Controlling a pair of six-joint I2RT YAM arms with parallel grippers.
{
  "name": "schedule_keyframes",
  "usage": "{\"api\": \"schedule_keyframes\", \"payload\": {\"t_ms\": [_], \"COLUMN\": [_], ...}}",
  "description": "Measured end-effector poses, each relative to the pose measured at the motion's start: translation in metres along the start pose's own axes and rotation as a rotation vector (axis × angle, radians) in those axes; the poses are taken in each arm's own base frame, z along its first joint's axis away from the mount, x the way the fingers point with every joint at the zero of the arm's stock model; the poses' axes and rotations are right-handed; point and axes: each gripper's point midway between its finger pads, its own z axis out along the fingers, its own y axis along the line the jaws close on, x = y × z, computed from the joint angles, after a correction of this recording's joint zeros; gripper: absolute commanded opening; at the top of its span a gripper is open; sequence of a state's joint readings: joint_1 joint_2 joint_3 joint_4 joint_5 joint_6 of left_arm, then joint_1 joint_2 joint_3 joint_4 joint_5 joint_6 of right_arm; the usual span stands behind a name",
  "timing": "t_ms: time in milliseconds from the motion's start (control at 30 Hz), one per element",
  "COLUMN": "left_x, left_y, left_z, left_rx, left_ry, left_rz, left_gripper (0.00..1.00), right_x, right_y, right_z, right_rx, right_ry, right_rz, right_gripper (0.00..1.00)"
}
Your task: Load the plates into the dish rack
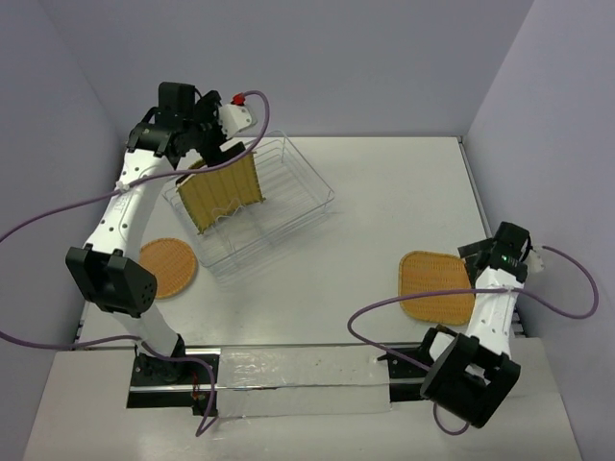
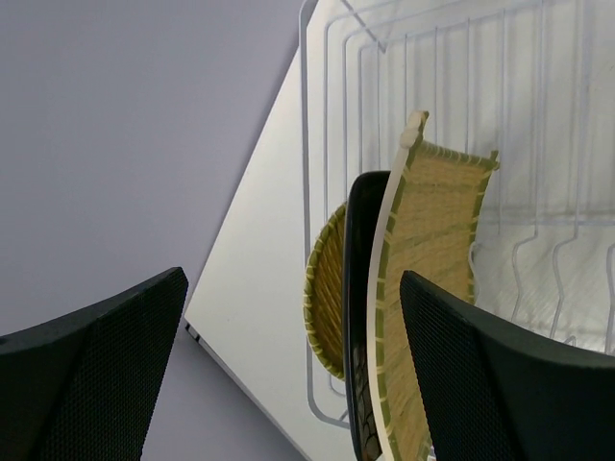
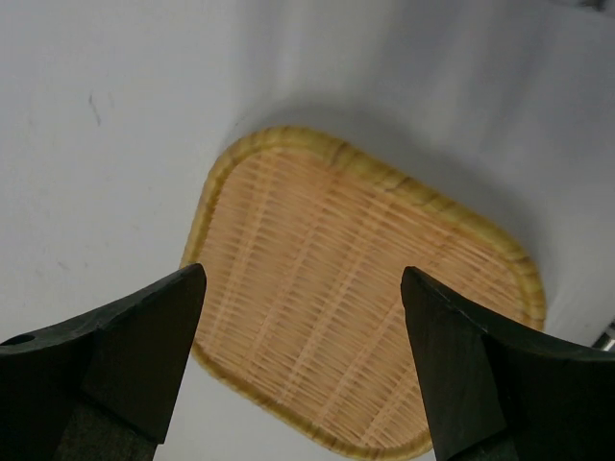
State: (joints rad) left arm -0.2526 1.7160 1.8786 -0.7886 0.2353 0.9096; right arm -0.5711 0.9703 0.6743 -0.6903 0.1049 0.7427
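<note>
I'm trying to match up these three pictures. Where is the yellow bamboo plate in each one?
Top external: yellow bamboo plate stands on edge in the dish rack, upper left.
Left wrist: lower centre, upright beside a black plate.
Right wrist: not in it.
Shared landmark: the rack's white wires.

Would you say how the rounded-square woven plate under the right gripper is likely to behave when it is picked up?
The rounded-square woven plate looks thin, so probably light. Its raised rim suggests stiffness. Lying flat on the table, its edge may be hard to grasp.
</note>
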Motion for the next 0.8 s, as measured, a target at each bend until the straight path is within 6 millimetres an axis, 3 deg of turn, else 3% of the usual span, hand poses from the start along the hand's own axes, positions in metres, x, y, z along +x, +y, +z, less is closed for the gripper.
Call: {"api": "schedule_keyframes", "payload": {"t_ms": [267, 433, 633, 800], "left_x": [-0.041, -0.08, -0.124, -0.131], "left_y": [0.002, 0.008, 0.016, -0.004], "left_z": [-0.034, -0.055, -0.075, -0.071], "left_rx": [-0.025, -0.059, -0.06, 0.023], "left_ry": [-0.178, -0.358, -0.579, -0.67], "left_rz": [0.01, -0.094, -0.255, -0.362], "left_gripper": [0.99, 0.99, 0.99, 0.99], "right_x": [-0.027, -0.016, 0.014, 0.011], "right_y": [-0.064, -0.095, -0.088, -0.065], "right_z": [0.003, 0.02, 0.041, 0.048], "right_rx": [0.149, 0.219, 0.151, 0.01], "right_ry": [-0.14, -0.092, 0.059, 0.075], "right_rz": [0.197, 0.262, 0.268, 0.25], "right_gripper": [0.89, 0.89, 0.88, 0.87]}}
